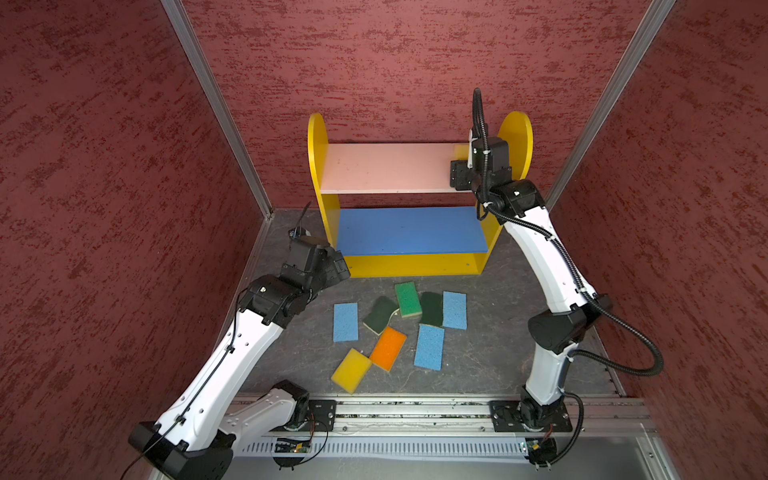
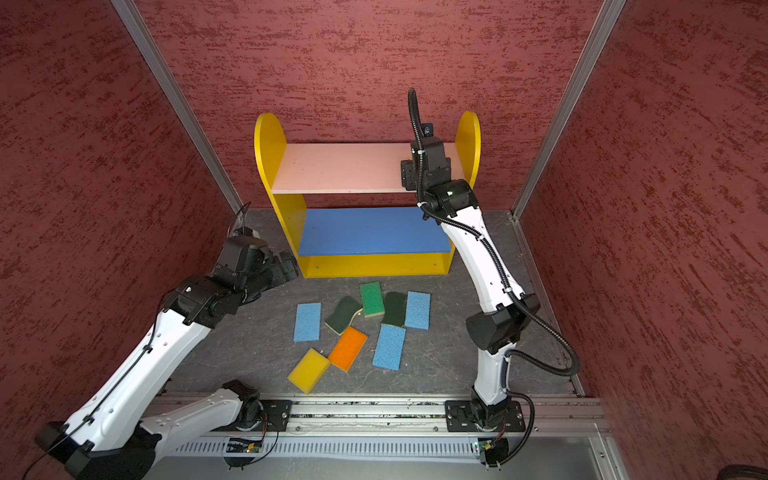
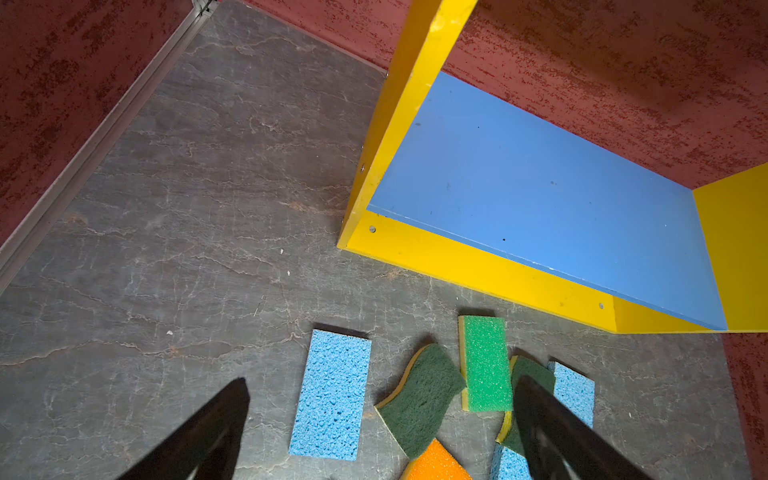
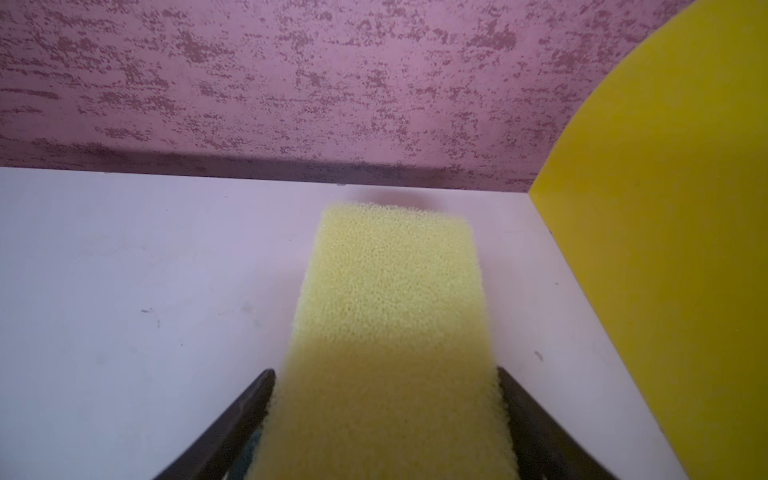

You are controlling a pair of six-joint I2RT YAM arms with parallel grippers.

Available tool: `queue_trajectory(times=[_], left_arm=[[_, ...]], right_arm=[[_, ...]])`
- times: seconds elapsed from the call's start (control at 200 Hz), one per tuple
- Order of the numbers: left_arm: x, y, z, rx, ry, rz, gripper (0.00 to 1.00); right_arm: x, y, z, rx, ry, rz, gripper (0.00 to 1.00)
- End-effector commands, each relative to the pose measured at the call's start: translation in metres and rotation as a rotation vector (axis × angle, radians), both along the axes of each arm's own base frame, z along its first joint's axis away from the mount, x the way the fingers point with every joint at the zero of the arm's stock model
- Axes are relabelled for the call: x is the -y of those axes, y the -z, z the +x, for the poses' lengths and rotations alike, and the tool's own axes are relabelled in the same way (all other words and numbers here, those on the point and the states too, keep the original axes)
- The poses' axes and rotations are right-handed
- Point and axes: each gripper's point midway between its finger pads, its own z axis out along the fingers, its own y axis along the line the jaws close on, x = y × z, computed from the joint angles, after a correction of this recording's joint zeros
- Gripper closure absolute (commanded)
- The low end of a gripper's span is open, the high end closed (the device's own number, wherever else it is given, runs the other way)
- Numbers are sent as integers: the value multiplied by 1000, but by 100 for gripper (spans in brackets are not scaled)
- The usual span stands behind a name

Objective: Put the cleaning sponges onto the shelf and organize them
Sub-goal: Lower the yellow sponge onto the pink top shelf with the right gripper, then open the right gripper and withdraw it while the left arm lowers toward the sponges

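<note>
With the left gripper spread and the yellow sponge flanked by the right gripper (pinched or freed could not be told) over the pink board, upper right of centre, the sponge could be dragged askew by clinging jaws.

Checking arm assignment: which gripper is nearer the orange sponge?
Left. The left gripper hovers well above the floor, back-left of the orange sponge; the right gripper is up over the shelf's pink board.

Mottled red walls, grey veined floor, aluminium corner posts, front rail.
</note>
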Motion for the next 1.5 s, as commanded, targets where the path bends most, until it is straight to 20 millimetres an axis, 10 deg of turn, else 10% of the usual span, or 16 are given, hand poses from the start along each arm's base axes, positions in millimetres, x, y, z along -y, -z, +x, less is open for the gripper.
queue_trajectory(times=[0.0,1.052,1.498], left_arm=[[0,3,0,-7,-7,-18,0],[2,-5,-19,-3,13,-66,1],[-21,51,-54,-219,-7,76,1]], right_arm=[[7,-3,1,1,22,-31,19],[17,-48,-45,45,-16,33,9],[10,-57,-109,17,-135,137,4]])
